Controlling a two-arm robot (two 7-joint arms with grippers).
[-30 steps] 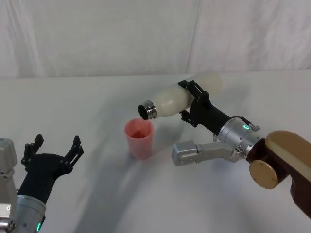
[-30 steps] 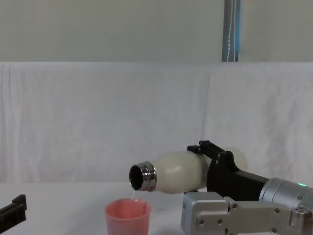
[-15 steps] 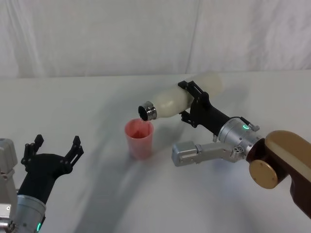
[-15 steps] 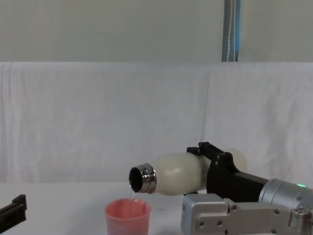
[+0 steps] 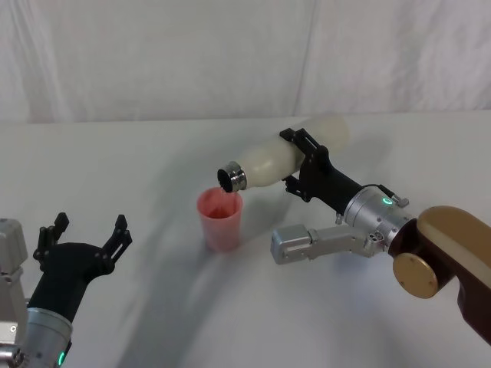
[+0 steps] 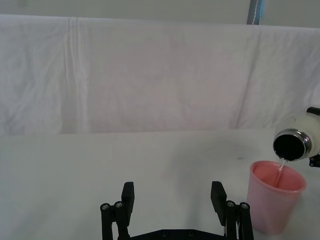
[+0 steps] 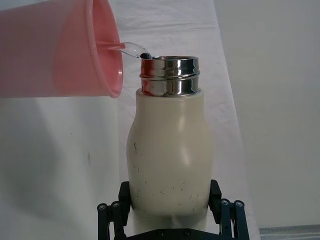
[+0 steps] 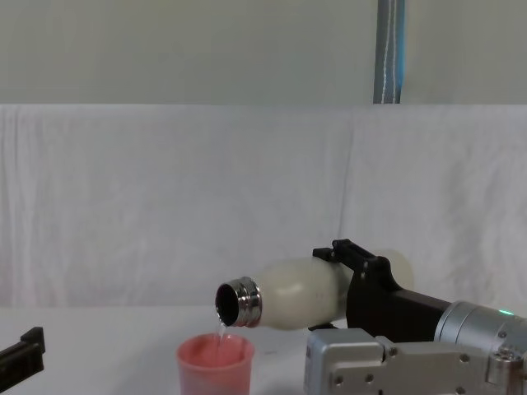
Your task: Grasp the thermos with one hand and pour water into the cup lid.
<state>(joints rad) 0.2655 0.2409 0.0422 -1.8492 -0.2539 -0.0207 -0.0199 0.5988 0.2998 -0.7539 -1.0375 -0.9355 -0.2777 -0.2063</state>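
Head looks down; chest low, level; both wrists close; all share cup lid (image 5: 220,220).

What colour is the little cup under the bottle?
Pink; the cup shows best in the head view.

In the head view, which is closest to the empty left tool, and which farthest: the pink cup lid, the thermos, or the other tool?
From the left tool, open and idle at the near left:
1. The cup lid, standing mid-table to its right.
2. The thermos, tipped over the cup lid with its steel mouth toward it, pouring.
3. The right tool, clamped round the thermos body, farther right.
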